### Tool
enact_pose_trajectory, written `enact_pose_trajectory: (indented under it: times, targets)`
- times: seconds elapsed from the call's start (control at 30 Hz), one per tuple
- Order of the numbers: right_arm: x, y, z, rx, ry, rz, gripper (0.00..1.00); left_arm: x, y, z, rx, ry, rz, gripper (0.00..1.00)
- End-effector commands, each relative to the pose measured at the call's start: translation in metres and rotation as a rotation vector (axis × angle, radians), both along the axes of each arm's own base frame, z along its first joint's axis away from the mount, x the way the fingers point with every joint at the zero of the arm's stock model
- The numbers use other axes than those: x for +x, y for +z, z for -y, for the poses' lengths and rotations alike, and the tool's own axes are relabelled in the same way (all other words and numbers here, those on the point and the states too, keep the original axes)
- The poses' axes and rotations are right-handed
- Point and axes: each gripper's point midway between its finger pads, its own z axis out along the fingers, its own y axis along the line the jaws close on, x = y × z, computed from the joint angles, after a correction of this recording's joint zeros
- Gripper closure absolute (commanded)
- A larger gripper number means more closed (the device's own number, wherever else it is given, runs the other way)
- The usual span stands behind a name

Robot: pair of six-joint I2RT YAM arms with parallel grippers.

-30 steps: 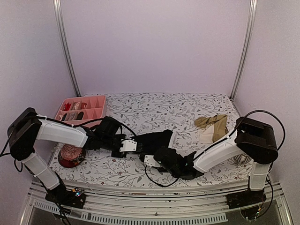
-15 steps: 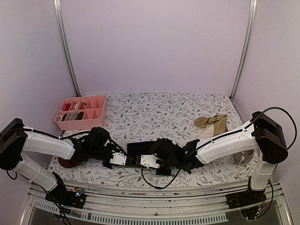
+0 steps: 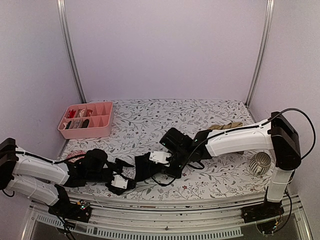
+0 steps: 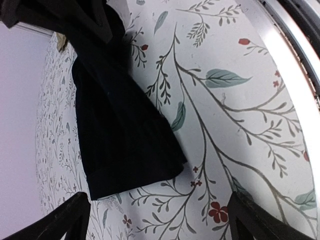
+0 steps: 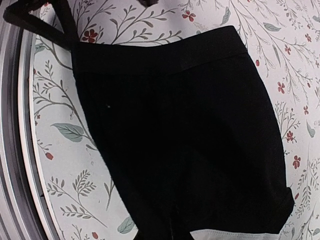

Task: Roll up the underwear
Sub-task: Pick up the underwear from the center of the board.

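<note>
Flattening looks done and rolling not yet begun: the black underwear (image 3: 145,167) lies spread out, right of and nearer than the pink divider tray (image 3: 85,131). The right gripper (image 3: 159,161) is clenched, seemingly pinching its right edge. The left gripper (image 4: 159,197), released with jaws wide, hovers just beside the garment on the tray's side. Next, 1 edge needs turning over tightly. The tan underwear (image 3: 226,127) lies far right of the tray, on floral tablecloth (image 3: 165,117) under lilac walls (image 3: 165,50).

We count two garments: one black underwear (image 3: 142,168) and one tan underwear (image 3: 227,126). We count two arms, each with one gripper: left gripper (image 3: 127,175), right gripper (image 3: 155,167). On one bench (image 3: 150,120) we count one pink tray (image 3: 85,132) and one ribbed metal thing (image 3: 260,163).
</note>
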Motion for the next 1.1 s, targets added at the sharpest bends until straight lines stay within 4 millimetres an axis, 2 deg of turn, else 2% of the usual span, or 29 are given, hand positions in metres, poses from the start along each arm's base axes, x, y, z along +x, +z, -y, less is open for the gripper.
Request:
enact_pose_trajectory:
  times: [0.0, 0.23, 0.5, 0.67, 0.73, 0.9, 0.97, 1.07]
  targets:
    - [-0.003, -0.004, -0.001, 0.001, -0.013, -0.149, 0.98, -0.009, 0.007, 0.005, -0.070, 0.017, 0.022, 0.01]
    - [0.007, -0.009, 0.001, -0.002, -0.042, -0.250, 0.98, 0.006, 0.018, 0.018, -0.119, 0.131, 0.038, 0.01]
    - [0.016, -0.007, 0.003, 0.016, -0.065, -0.282, 0.98, 0.012, 0.005, 0.031, -0.083, 0.197, 0.102, 0.02]
    - [0.019, -0.008, 0.005, 0.020, -0.074, -0.292, 0.98, 0.014, -0.003, 0.039, -0.057, 0.208, 0.151, 0.11]
    - [0.019, -0.009, 0.006, 0.020, -0.073, -0.295, 0.98, 0.016, -0.006, 0.040, -0.047, 0.217, 0.162, 0.19]
    - [0.021, -0.011, 0.008, 0.014, -0.068, -0.286, 0.98, 0.018, -0.010, 0.043, -0.034, 0.231, 0.155, 0.57]
    - [0.023, -0.011, 0.010, 0.012, -0.071, -0.271, 0.97, 0.018, -0.009, 0.045, -0.036, 0.240, 0.136, 0.75]
    - [0.025, -0.006, 0.011, 0.017, -0.071, -0.246, 0.91, 0.019, -0.006, 0.047, -0.043, 0.257, 0.099, 0.92]
